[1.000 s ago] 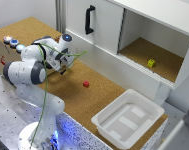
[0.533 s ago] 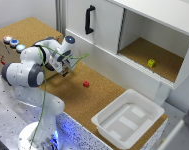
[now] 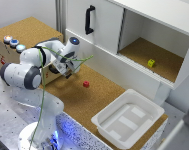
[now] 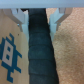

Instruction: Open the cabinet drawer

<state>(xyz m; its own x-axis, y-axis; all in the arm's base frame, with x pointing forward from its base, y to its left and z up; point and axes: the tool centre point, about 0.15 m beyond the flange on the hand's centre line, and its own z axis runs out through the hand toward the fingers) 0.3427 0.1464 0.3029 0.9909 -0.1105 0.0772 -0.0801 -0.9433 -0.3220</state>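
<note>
A white Franka robot arm (image 3: 29, 75) stands at the exterior view's left, folded over a cork-topped bench (image 3: 89, 102). Its gripper (image 3: 70, 70) hangs low near the left end of the big white cabinet (image 3: 144, 30), with green cables looping around the wrist. In the wrist view, two pale fingertips (image 4: 20, 17) stand apart with a black ribbed handle between them, so the gripper is part open and holds the handle.

A long, low, plain white front panel forms the bottom band of the cabinet and runs along the back of the bench. The drawer is at the left, its black handle in the gripper.

Above the panel, a tall white door with a black vertical handle (image 3: 89, 20) sits beside an open cork-floored compartment holding a small yellow cube (image 3: 151, 63). A small red cube (image 3: 86, 84) lies on the bench just beside the white panel. A white rectangular plastic tub (image 3: 126, 117) rests nearer the exterior view's right.
</note>
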